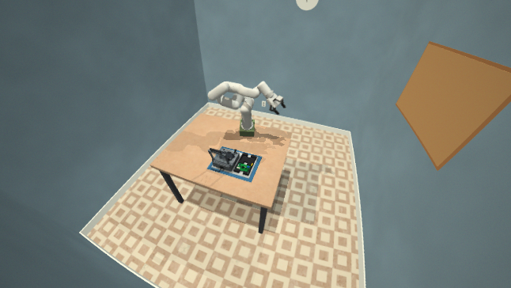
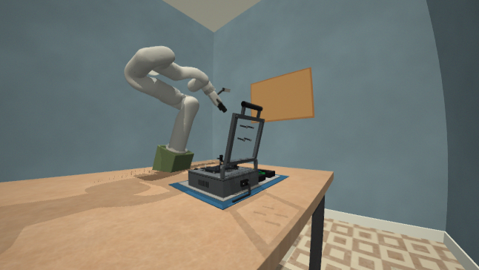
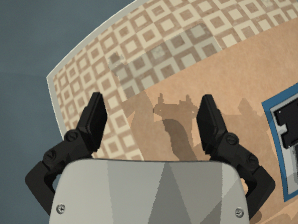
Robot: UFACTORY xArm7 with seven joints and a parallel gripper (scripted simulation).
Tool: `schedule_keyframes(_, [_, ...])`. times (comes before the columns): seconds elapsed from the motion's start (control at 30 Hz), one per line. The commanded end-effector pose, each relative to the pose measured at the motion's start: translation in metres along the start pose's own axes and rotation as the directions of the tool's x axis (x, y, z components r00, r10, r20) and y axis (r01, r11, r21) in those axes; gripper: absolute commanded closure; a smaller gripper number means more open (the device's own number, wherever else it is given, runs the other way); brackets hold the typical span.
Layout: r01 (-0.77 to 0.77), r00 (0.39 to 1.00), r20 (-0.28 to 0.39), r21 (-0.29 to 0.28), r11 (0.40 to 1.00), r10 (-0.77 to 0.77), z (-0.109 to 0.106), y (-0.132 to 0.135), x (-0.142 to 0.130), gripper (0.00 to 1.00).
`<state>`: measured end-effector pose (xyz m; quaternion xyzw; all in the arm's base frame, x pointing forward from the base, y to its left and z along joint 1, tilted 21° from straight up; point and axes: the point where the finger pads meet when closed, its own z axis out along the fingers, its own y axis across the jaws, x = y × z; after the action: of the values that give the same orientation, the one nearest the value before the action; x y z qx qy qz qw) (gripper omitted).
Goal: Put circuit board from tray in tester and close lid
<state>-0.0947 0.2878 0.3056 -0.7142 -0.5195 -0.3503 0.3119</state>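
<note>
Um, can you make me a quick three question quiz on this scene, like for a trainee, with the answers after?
1. True or false: the tester's lid stands raised.
2. Where is the green circuit board: (a) in the tray, (b) in the tester, (c) between the jaws?
3. Fill in the blank: the mat under the tester has a ____ border.

Key: 1 true; 2 a; 3 blue.

On the table (image 1: 186,158) (image 2: 130,222) (image 3: 235,75), the white arm (image 1: 246,115) (image 2: 185,126) stands near the far edge. Toward the front edge, a blue mat (image 1: 255,174) (image 2: 222,205) (image 3: 277,165) carries the tester (image 1: 226,163) (image 2: 222,184) and, nearer the right edge, the tray (image 1: 248,158) (image 2: 271,173) (image 3: 287,125) with the green board (image 1: 243,167) (image 2: 262,173).
</note>
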Motion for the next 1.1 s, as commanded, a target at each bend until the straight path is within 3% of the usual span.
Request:
schedule_keyframes(0.0, [0.000,1.000,-0.002,0.002,1.000,0.000,-0.001,-0.001,0.001,0.00])
schedule_keyframes(0.67, [0.016,1.000,0.006,0.000,1.000,-0.016,-0.003,0.000,0.004,0.00])
schedule_keyframes(1.07, [0.238,0.964,0.126,-0.031,0.971,-0.232,-0.020,0.048,0.059,0.00])
